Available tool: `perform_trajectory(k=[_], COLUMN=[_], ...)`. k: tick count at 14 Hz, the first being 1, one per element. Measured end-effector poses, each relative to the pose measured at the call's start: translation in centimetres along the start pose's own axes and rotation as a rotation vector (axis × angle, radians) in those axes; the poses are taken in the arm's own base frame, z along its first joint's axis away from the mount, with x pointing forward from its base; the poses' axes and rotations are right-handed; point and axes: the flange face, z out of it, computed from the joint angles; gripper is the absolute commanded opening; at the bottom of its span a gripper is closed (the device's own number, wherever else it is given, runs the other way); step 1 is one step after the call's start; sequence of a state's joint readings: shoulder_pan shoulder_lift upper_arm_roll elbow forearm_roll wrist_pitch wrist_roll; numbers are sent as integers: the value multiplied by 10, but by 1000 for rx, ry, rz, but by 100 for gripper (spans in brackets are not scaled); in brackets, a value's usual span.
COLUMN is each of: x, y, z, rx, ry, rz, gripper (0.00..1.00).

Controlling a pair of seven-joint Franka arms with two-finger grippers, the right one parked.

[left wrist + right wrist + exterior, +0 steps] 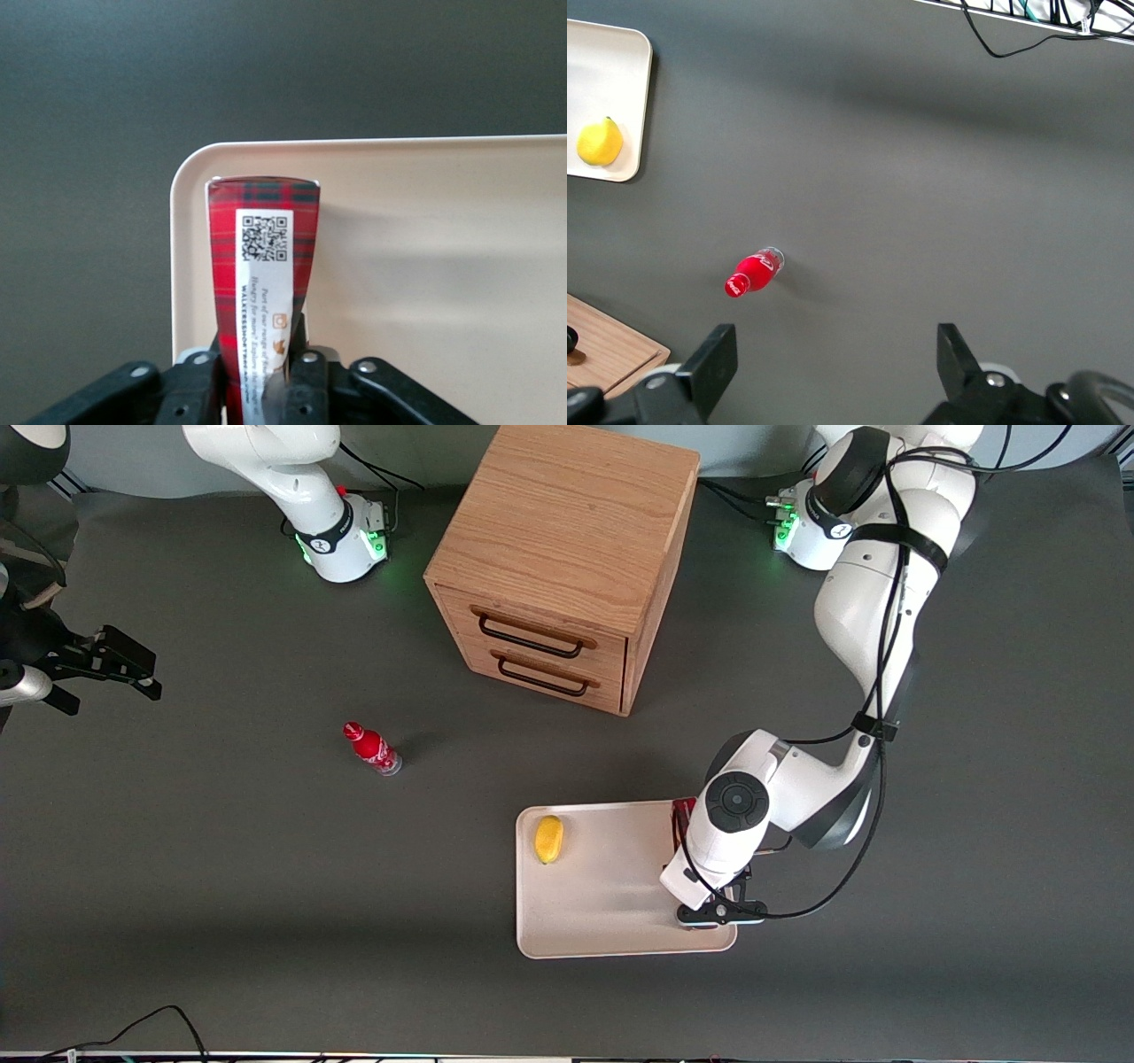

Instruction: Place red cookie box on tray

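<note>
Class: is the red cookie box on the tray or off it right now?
Over the tray, near a corner, but whether it rests there cannot be told. The red cookie box is gripped by the jaws of the gripper.

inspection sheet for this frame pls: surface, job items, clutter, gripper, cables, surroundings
Surface: dark grey table mat.
Job's things: red cookie box held over a corner of the tray; contact with the tray cannot be told.
Clutter: lemon on the tray; small red bottle standing toward the parked arm's end.
Grippers: gripper above the tray's edge, shut on the box.
Cables: black cable along the working arm.
Surroundings: wooden two-drawer cabinet, drawers closed.
</note>
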State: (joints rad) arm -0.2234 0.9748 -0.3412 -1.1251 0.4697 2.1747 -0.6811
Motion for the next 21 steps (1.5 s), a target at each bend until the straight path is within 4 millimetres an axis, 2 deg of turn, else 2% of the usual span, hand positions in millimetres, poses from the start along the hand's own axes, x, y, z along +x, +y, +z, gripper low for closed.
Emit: perform_trajectory(k=[2,4,5,7,9,11,12,14,17,19,21], x=[6,16,19,29,39,44,44,39,13,-12,-38], y=[-5,-17,-24,-46,-86,-144,-173,-223,-273,-294,-295], z=[-6,-24,-39,-85,-142,-196,-215,-240,-272,-296,-323], rx=[7,33,54,64,50,28,16,10,-4,2,11], ry=[14,7,-8,-46,-99,-151,-161,-170,-186,-188,-174], rz=[-6,-17,-11,9,61,129,156,191,242,263,264], gripper=[100,100,100,100,100,100,100,100,100,100,100])
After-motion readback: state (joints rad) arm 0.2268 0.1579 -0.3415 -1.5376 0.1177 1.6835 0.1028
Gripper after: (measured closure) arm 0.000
